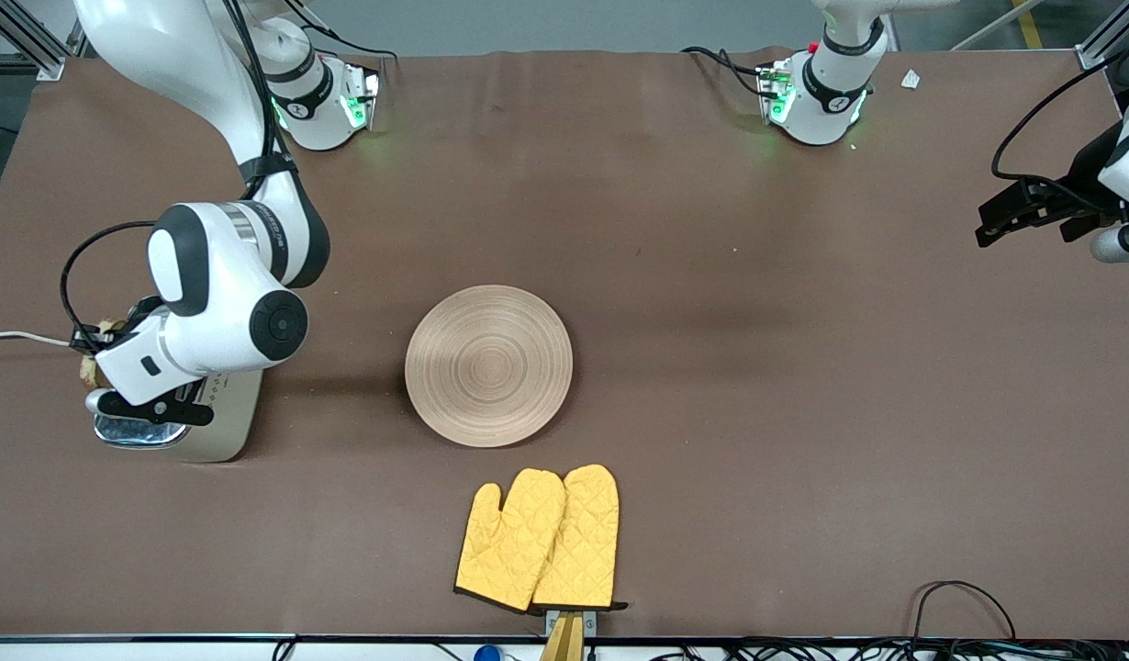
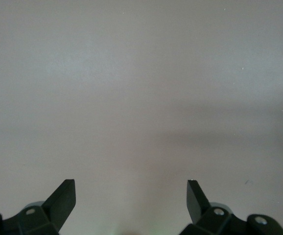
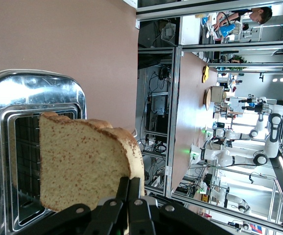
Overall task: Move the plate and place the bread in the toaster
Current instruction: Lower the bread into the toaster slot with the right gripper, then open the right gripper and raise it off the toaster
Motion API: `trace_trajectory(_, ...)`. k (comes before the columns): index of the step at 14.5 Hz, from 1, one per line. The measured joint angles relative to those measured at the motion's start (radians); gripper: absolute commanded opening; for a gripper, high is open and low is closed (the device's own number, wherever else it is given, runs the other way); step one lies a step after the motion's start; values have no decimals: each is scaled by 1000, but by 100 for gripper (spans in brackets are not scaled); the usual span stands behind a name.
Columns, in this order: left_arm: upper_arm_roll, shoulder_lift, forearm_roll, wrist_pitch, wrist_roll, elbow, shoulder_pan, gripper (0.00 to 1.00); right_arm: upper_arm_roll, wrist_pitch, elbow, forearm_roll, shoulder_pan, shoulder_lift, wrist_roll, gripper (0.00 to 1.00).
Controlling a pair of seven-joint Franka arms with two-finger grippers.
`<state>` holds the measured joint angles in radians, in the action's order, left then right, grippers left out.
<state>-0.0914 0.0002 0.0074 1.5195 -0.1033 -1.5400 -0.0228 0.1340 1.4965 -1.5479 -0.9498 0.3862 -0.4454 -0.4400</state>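
Right now your right gripper (image 3: 129,188) is clamped on the bread (image 3: 85,166), its two fingers pinched together on the slice's crust edge. It holds the slice upright over the toaster (image 1: 220,427), still above the chrome top (image 3: 31,93) and not yet down in the slot. In the front view you see little of this: the right arm's wrist covers most of the toaster, with only a scrap of bread (image 1: 95,353) peeking out beside it. The toaster sits at the right arm's end of the table, its white cord (image 1: 18,338) trailing off the edge.

Your plate (image 1: 488,365) lies flat mid-table, well apart from the toaster. A pair of yellow oven mitts (image 1: 539,540) lies nearer the front camera than the plate, close to it but not touching.

Your left gripper (image 2: 130,196) waits with its fingers spread apart and nothing between them, hovering over bare brown table cover (image 2: 131,88) at the left arm's end of the table.
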Motion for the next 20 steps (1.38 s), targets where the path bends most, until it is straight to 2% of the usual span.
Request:
trace_trajectory(10, -1, 0, 0, 0, 0, 0, 0, 100, -1, 1, -70, 0, 0, 20, -3, 0)
trace_trajectory(20, -1, 0, 0, 3, 0, 0, 0, 100, 0, 64, -89, 4, -3, 21, -6, 0)
